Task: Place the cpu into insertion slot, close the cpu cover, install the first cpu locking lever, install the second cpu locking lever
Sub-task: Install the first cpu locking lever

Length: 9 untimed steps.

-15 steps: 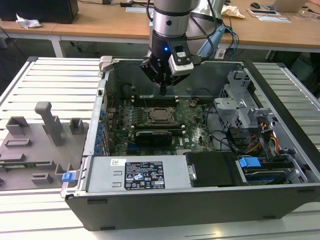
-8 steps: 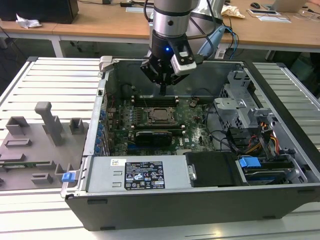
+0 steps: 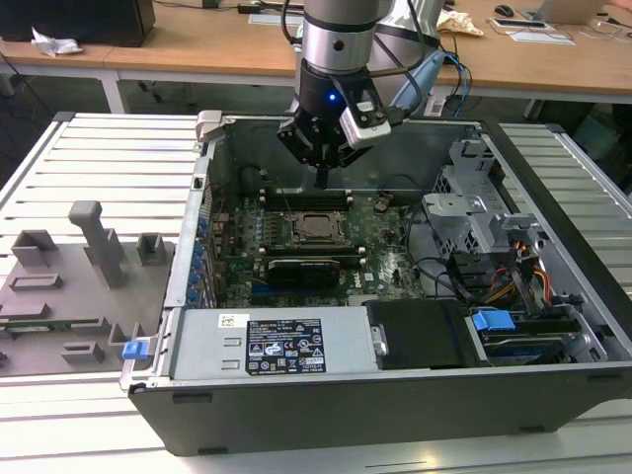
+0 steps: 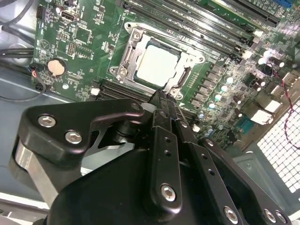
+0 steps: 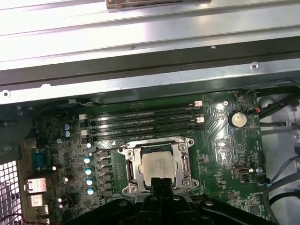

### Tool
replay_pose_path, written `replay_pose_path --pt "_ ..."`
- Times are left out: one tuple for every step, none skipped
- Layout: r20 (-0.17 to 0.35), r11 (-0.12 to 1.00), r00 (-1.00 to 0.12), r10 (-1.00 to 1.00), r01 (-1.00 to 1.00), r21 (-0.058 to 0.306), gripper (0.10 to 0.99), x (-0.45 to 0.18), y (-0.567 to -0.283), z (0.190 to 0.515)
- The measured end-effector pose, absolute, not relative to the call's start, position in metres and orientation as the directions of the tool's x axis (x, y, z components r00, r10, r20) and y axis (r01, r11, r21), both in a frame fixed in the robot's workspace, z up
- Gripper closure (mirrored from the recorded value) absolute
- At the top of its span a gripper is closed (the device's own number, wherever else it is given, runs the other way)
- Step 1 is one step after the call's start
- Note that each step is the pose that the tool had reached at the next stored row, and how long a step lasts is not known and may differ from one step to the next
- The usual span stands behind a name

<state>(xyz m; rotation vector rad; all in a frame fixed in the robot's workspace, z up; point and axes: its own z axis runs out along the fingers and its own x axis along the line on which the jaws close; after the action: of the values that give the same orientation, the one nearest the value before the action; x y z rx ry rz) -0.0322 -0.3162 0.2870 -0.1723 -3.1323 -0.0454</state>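
In the exterior view the open computer case (image 3: 395,405) holds a green motherboard (image 3: 387,255). The cpu (image 3: 318,227) lies in its socket. In the second wrist view the cpu cover (image 4: 127,55) lies flat around it. The gripper (image 3: 322,180) hangs just above, fingers clenched together, grasping nothing.

No text is readable; print on the power supply label (image 3: 284,346) is too small.
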Motion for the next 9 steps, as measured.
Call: replay_pose_path --pt "0.006 0.994 -0.995 0.102 0.102 0.029 0.980 -0.0322 -0.3162 0.2870" --pt "0.006 0.997 -0.997 0.078 0.078 0.029 0.980 -0.0322 -0.3162 0.2870" --pt "0.006 0.998 -0.998 0.064 0.064 0.029 0.980 -0.0322 -0.3162 0.2870" --pt "0.006 0.998 -0.999 0.049 0.050 0.029 0.980 -0.0323 -0.3162 0.2870" --pt "0.006 0.999 -0.999 0.037 0.037 0.029 0.980 -0.0323 -0.3162 0.2870" --pt "0.006 0.999 -1.000 0.022 0.022 0.029 0.980 -0.0323 -0.3162 0.2869" --pt "0.006 1.000 -1.000 0.006 0.006 0.029 0.980 -0.0324 -0.3162 0.2869" --pt "0.006 1.000 -1.000 -0.004 -0.004 0.029 0.980 -0.0325 -0.3162 0.2869" --pt "0.006 1.000 -1.000 -0.012 -0.011 0.029 0.980 -0.0331 -0.3162 0.2868"
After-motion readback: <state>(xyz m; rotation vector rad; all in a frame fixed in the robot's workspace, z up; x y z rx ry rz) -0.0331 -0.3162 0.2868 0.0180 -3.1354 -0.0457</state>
